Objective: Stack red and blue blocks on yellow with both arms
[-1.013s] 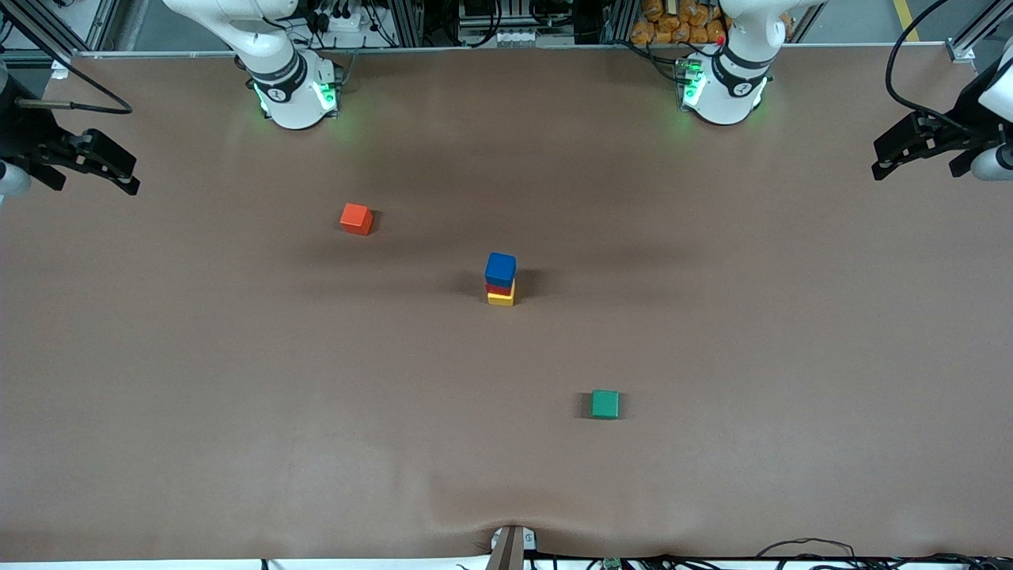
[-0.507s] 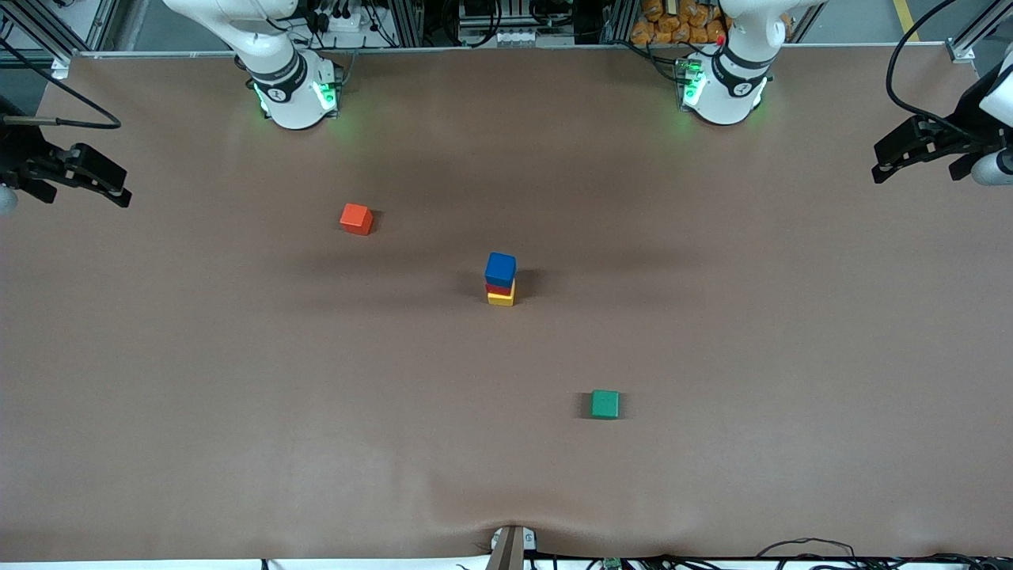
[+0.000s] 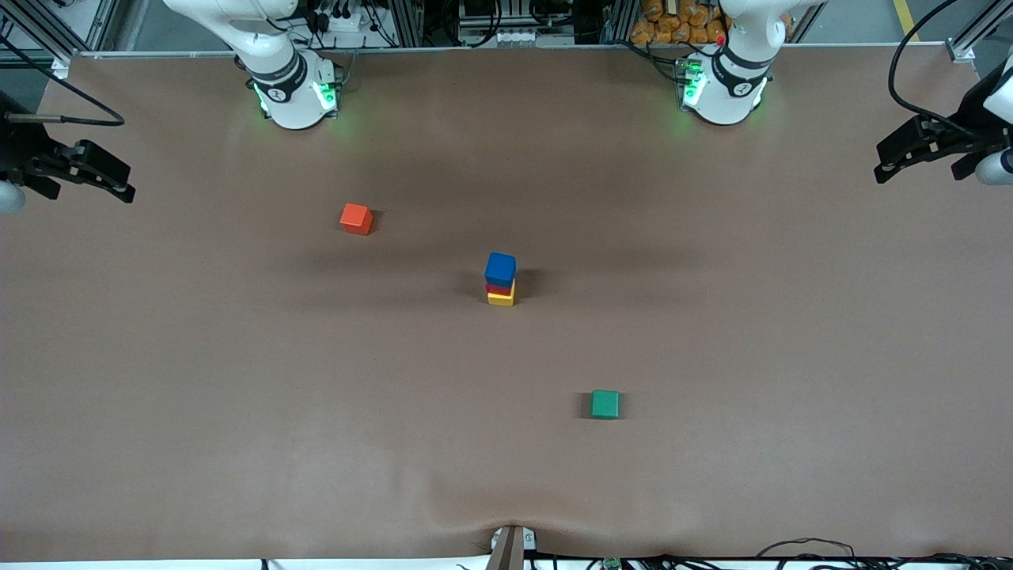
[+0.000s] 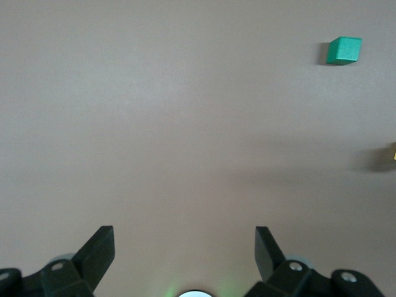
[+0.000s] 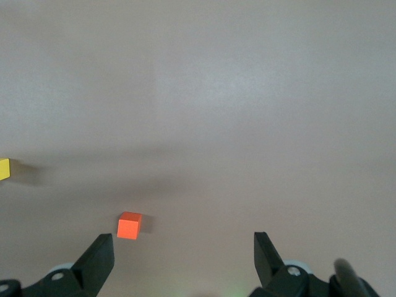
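Observation:
A stack stands at the table's middle: the blue block (image 3: pixel 500 268) on top, the red block (image 3: pixel 498 289) under it, the yellow cube (image 3: pixel 501 298) at the bottom. A sliver of the yellow cube shows in the left wrist view (image 4: pixel 393 152) and in the right wrist view (image 5: pixel 4 168). My left gripper (image 3: pixel 888 162) is open and empty, raised over the table's edge at the left arm's end. My right gripper (image 3: pixel 119 180) is open and empty, raised over the edge at the right arm's end. Both are well away from the stack.
An orange-red cube (image 3: pixel 356 218) lies toward the right arm's end, farther from the front camera than the stack; it shows in the right wrist view (image 5: pixel 129 225). A green cube (image 3: pixel 605 404) lies nearer the camera; it shows in the left wrist view (image 4: pixel 343 50).
The right gripper has drawn a little farther out toward its table edge and shifted slightly. The left gripper has barely moved. The stack and loose cubes have not moved.

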`<state>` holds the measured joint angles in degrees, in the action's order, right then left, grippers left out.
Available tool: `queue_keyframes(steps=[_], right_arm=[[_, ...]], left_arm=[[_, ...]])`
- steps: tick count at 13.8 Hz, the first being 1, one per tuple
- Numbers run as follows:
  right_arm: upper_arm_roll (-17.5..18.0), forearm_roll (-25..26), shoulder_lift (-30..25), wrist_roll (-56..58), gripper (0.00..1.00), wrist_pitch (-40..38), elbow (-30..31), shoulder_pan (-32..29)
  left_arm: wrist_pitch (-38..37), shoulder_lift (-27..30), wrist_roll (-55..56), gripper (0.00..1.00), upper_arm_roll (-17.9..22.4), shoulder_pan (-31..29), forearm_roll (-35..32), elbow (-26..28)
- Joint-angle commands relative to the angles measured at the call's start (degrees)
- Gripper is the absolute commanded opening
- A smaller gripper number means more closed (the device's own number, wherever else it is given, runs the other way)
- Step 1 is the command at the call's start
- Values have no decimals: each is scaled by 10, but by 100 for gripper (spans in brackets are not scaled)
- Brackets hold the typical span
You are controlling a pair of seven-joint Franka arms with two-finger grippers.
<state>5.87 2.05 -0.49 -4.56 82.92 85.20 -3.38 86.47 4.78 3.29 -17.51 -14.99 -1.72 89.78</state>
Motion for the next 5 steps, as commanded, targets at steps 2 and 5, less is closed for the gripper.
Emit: queue_keyframes(steps=[2,5], right_arm=[[6,-4,2,8,100,-7,-9,-6],[6,-6,2,8,100,-6,-9,-7]], left_arm=[[-9,-5,-3,100,-2,-1,10,-15],[-11,-4,0,100,-3,-1,10,-15]])
